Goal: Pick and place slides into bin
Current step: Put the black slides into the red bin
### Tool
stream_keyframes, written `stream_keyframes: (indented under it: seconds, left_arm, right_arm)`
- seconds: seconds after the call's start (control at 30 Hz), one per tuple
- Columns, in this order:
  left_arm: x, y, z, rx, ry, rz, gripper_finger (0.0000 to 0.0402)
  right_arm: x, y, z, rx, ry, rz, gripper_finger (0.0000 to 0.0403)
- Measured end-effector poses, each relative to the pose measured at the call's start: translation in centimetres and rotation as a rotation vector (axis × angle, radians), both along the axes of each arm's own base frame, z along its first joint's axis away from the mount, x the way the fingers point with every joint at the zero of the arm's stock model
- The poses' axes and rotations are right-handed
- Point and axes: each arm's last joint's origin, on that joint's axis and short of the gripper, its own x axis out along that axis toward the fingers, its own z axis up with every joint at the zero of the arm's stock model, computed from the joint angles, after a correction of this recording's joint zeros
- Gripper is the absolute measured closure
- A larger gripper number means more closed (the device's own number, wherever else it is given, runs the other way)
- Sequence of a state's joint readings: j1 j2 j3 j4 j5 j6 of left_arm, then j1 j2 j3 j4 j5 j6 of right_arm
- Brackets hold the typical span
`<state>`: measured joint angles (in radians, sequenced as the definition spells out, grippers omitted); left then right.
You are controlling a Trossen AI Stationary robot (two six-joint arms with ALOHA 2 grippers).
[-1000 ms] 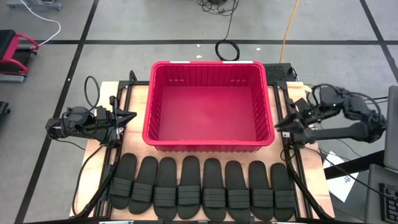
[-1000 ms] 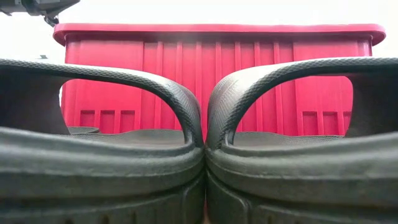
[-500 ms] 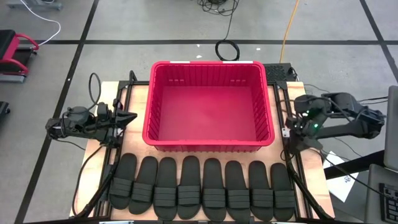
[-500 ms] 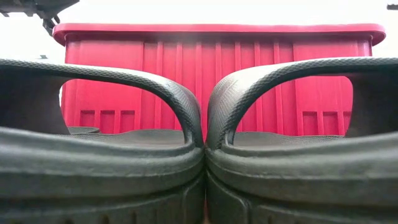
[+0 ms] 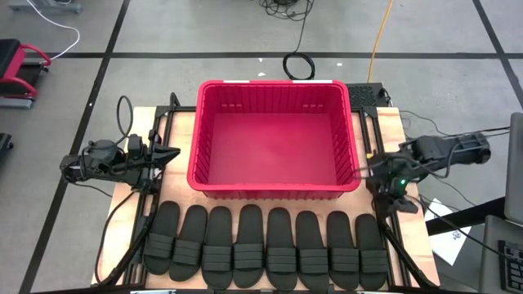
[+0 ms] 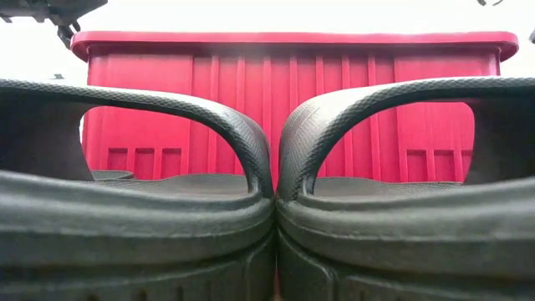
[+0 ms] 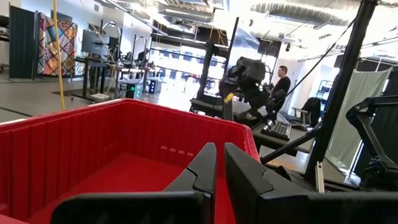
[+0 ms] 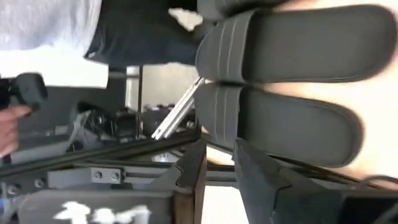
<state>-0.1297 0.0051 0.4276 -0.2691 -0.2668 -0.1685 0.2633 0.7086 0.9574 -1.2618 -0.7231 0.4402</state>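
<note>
Overhead looks straight down, the low camera sits against two slides (image 6: 267, 209); both share the bin (image 5: 274, 189).

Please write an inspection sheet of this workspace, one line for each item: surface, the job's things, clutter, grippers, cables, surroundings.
Surface: wooden table, bare around the bin.
Job's things: red bin empty; eight black slides in one row along the near edge.
Clutter: nothing seen.
Grippers: left gripper beside the bin's left wall, shut, holding nothing; right gripper above the right slides, fingers slightly apart, holding nothing.
Cables: coiled black cable on the floor behind the bin; yellow cable nearby.
Surroundings: workshop with desks; a person far behind.
</note>
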Motion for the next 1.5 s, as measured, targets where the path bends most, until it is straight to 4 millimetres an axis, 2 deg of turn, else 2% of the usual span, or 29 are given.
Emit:
stream_keyframes:
  seconds: [0.23, 0.37, 0.47, 0.6, 0.77, 0.93, 1.07, 1.2, 1.5]
  left_arm:
    - [0.0, 0.0, 0.0, 0.005, 0.002, 0.006, 0.0371]
    - [0.0, 0.0, 0.0, 0.002, 0.002, 0.006, 0.0371]
    - [0.0, 0.0, 0.0, 0.000, 0.002, 0.006, 0.0371]
    - [0.0, 0.0, 0.0, -0.005, 0.003, 0.005, 0.0371]
    - [0.0, 0.0, -0.3, -0.031, 0.027, 0.001, 0.0371]
    - [0.1, 0.0, -0.6, -0.047, 0.056, -0.001, 0.0371]
    - [0.1, 0.0, -0.7, -0.046, 0.066, -0.001, 0.0371]
    - [0.1, 0.0, -0.7, -0.047, 0.066, -0.001, 0.0371]
    - [0.1, 0.0, -0.7, -0.061, 0.063, -0.003, 0.0371]
  right_arm:
    - [0.6, 2.6, -2.6, -0.012, -0.016, 0.099, 0.0360]
    - [1.1, 4.6, -4.7, 0.075, -0.036, 0.142, 0.0368]
    - [1.3, 5.8, -6.9, 0.188, 0.011, 0.155, 0.0366]
    - [1.1, 6.7, -10.1, 0.274, 0.138, 0.108, 0.0341]
    - [0.6, 6.6, -12.8, 0.281, 0.256, 0.045, 0.0269]
    - [0.7, 6.4, -13.7, 0.245, 0.222, -0.036, 0.0181]
    - [0.9, 6.4, -14.3, 0.238, 0.165, -0.081, 0.0137]
    - [0.9, 6.7, -14.8, 0.242, 0.154, -0.087, 0.0127]
    - [0.3, 7.6, -15.9, 0.184, 0.184, -0.066, 0.0147]
